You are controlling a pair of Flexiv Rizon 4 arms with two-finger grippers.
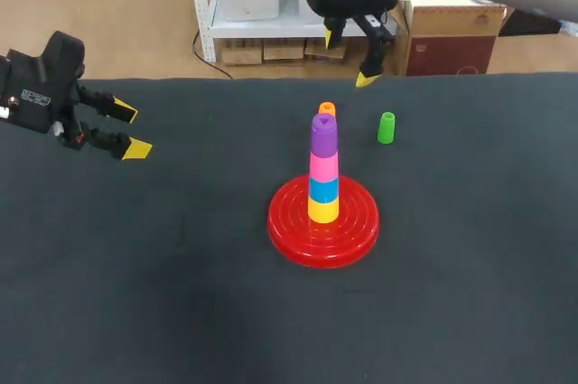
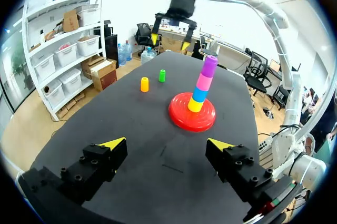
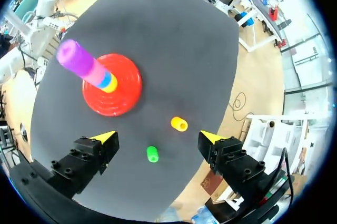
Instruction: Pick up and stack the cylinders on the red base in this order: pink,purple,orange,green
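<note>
A red base (image 1: 348, 232) (image 2: 181, 116) (image 3: 128, 84) sits mid-table with a stack on its post: yellow, blue, pink, then the purple cylinder (image 1: 324, 135) (image 2: 209, 65) (image 3: 75, 57) on top. The orange cylinder (image 1: 327, 110) (image 2: 144, 84) (image 3: 179, 124) stands just behind the stack. A green cylinder (image 1: 386, 127) (image 2: 162, 75) (image 3: 152, 154) stands to its right. My right gripper (image 1: 347, 57) (image 2: 169, 41) (image 3: 158, 139) hangs open high above the table's far edge, over the orange and green cylinders, holding nothing. My left gripper (image 1: 126, 130) (image 2: 166, 144) is open and empty at the table's left.
The dark table top (image 1: 181, 294) stretches around the base. Its far edge (image 1: 271, 79) runs just behind the orange and green cylinders.
</note>
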